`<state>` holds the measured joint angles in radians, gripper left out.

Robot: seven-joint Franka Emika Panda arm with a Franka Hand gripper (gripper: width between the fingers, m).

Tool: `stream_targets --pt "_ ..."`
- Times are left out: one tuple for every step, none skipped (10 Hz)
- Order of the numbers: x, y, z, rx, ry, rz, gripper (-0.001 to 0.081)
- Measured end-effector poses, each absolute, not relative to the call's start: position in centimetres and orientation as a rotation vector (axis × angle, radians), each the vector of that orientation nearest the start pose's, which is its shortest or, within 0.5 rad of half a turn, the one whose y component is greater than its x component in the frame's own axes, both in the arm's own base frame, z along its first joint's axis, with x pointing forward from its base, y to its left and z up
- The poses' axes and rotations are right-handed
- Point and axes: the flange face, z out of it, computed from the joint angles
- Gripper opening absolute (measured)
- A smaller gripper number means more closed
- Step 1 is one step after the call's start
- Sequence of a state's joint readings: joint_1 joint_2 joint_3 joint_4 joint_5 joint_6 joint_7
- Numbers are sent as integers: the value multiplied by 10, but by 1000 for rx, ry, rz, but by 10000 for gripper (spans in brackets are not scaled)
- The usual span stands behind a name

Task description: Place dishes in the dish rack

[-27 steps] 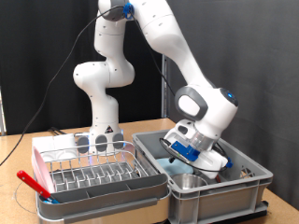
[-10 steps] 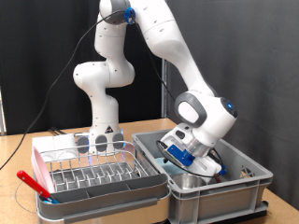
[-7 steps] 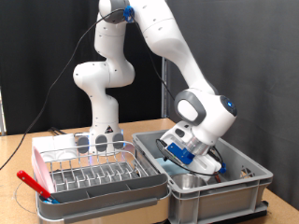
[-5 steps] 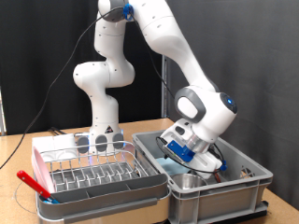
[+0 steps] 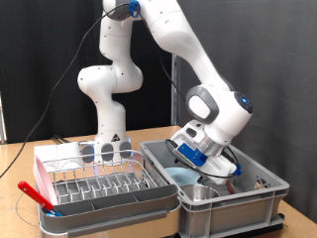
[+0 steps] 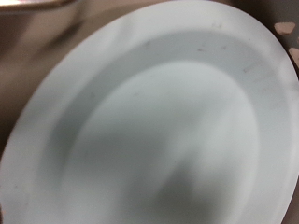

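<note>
My gripper (image 5: 202, 165) hangs low inside the grey plastic crate (image 5: 260, 198) at the exterior view's right. A pale blue round plate (image 5: 182, 177) lies just below it in the crate. The same plate (image 6: 159, 131) fills the wrist view at very close range, and no fingers show there. A shiny steel bowl (image 5: 198, 193) sits at the crate's near side. The dish rack (image 5: 99, 184), silver wire with prongs, stands in its grey tray (image 5: 48, 171) at the left. Clear glassware (image 5: 105, 151) stands at the rack's back.
Red-handled utensils (image 5: 35, 195) lie at the tray's near left corner. The robot's base (image 5: 109, 119) stands behind the rack. A small dark item (image 5: 260, 183) lies in the crate's right part. The crate's walls enclose the hand.
The hand dipped lower into the crate towards the plate, then rose a little and shifted to the exterior view's right. The rack and its glassware have not moved.
</note>
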<state>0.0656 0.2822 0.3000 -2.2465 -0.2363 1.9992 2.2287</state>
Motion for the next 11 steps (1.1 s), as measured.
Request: stream_targets --pt "453 163 217 1739 -1975 -50 809" --pt "455 164 218 1750 -1986 -45 809" --pt "455 164 218 1755 -1989 -43 809" --pt "455 165 216 1755 -1986 -45 809" --pt "454 165 213 1755 -1980 -47 809" --pt "453 165 210 1755 -1970 -47 809" --pt "452 165 206 1756 -1959 -44 809" --pt "452 165 201 1757 -1952 -40 809" --pt "453 166 197 1767 -1957 -36 809" --pt "454 167 194 1778 -1961 -33 809" --pt "455 168 192 1790 -1964 -29 809"
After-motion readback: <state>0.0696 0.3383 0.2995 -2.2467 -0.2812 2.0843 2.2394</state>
